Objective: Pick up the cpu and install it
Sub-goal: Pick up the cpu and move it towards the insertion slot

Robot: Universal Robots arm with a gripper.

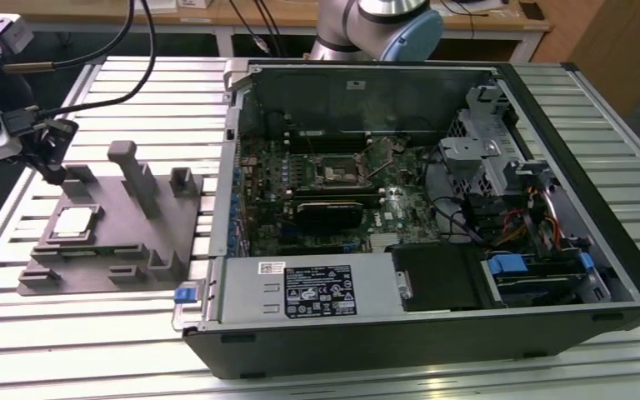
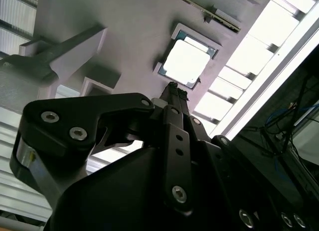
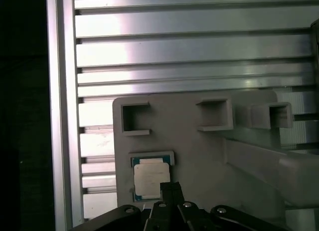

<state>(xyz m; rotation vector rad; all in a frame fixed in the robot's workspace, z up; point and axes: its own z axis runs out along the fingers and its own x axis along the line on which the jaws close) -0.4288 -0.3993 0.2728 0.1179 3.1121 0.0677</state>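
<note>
Gripper (image 1: 53, 171): the black fingers are drawn narrow, tips together, with nothing between them. It hangs above the grey fixture plate (image 1: 131, 242) near that plate's far corner on the exterior view's left, clear of the surface. In both wrist views the fingertips (image 3: 169, 188) line up with one edge of the cpu (image 3: 152, 182).

The cpu lies flat, pale metal top up, in a shallow square recess of the fixture, close to the plate's edge on the exterior view's left. Its green border shows around the silvery lid.

Other fixture features: several open-sided pockets and tall uprights (image 1: 137, 175), just beside the recess.

The fixture sits on the slatted aluminium table (image 1: 97, 333), near the table's edge on the exterior view's left. The open computer case (image 1: 409, 333) lies just beside it toward the right, with the motherboard socket (image 1: 340, 173) exposed near the board's middle.
</note>
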